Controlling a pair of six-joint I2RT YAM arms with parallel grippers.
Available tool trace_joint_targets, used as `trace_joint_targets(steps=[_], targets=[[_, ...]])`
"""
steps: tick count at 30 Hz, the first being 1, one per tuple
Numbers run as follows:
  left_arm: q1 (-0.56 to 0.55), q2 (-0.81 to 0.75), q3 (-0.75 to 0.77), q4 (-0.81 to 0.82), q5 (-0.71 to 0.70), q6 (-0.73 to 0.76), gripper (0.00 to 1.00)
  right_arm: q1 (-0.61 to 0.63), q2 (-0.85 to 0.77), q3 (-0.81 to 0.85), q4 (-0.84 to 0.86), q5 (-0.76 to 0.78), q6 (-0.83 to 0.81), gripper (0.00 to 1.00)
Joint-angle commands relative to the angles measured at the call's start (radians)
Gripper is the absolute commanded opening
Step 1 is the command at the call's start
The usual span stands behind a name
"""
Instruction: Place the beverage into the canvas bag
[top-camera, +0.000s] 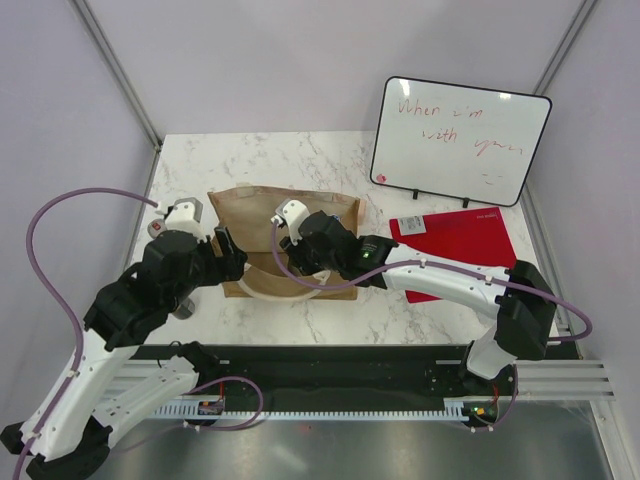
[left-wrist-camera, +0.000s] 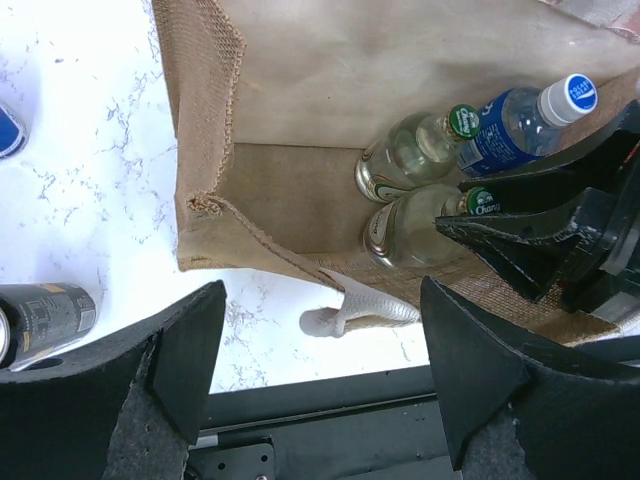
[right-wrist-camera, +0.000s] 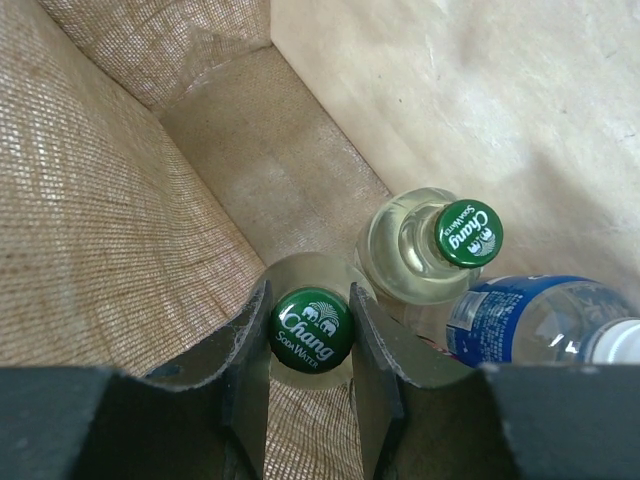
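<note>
Right gripper (right-wrist-camera: 308, 297), reaching inside the tan-brown rectangular canvas bag (right-wrist-camera: 100, 200), is clamping a green-capped clear glass soda-water bottle (right-wrist-camera: 311, 332) beside a matching bottle (right-wrist-camera: 440, 250) and a blue-labelled plastic water bottle (right-wrist-camera: 540, 320), while the left gripper (left-wrist-camera: 320, 300) is hovering with jaws apart just outside the bag's rim.

Bag's right end crowded, left end free
Inside the canvas bag (left-wrist-camera: 290, 90), three bottles cluster at the right: the near soda bottle (right-wrist-camera: 311, 330), its cap clamped between the right fingers (right-wrist-camera: 245, 350), a second soda bottle (right-wrist-camera: 468, 233) touching it, and a water bottle (right-wrist-camera: 540, 320) just beside; the bag's left floor lies bare, with a can (left-wrist-camera: 45, 315) outside on the table (left-wrist-camera: 90, 180)
</note>
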Motion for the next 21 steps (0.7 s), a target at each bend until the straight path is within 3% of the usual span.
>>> trace_joint_targets(steps=[1, 7, 11, 21], targets=[[-0.002, -0.018, 0.039, -0.001, -0.037, 0.036, 0.85, -0.008, -0.012, 0.017, 0.088, 0.014, 0.011, 0.39], [-0.002, -0.023, 0.036, -0.002, -0.05, 0.051, 0.86, -0.01, 0.006, 0.03, 0.088, 0.028, 0.017, 0.44], [-0.002, -0.028, 0.04, -0.004, -0.053, 0.05, 0.86, -0.008, -0.003, 0.03, 0.086, 0.024, 0.026, 0.53], [-0.002, -0.038, 0.059, -0.007, -0.056, 0.056, 0.86, -0.01, -0.053, 0.156, 0.019, 0.001, 0.036, 0.56]])
